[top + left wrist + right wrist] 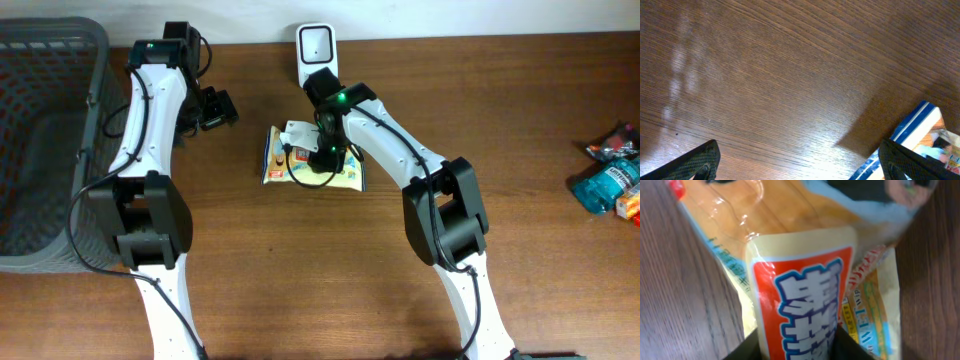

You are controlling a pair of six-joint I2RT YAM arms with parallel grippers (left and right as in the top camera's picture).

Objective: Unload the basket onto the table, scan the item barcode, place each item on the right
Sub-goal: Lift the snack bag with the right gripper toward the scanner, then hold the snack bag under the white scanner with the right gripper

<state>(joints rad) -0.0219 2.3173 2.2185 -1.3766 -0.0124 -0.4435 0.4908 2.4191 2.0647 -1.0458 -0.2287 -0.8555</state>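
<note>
A narrow fold of a packet [805,280] with a red label and white, blue-edged characters stands between the jaws of my right gripper [796,341], which is closing on its sides. Under it the rest of the same yellow and orange snack packet [875,305] lies on the table. In the overhead view my right gripper [318,155] is over that packet [272,165], just in front of the white barcode scanner [315,45]. To the left, my left gripper [218,108] hangs open over bare wood with nothing between its fingers [700,162]. A blue-striped packet edge [920,120] shows by its right finger.
A dark grey mesh basket [95,60] takes up the far left of the table. Several small packets [610,180] lie at the right edge. The table is brown wood [520,90].
</note>
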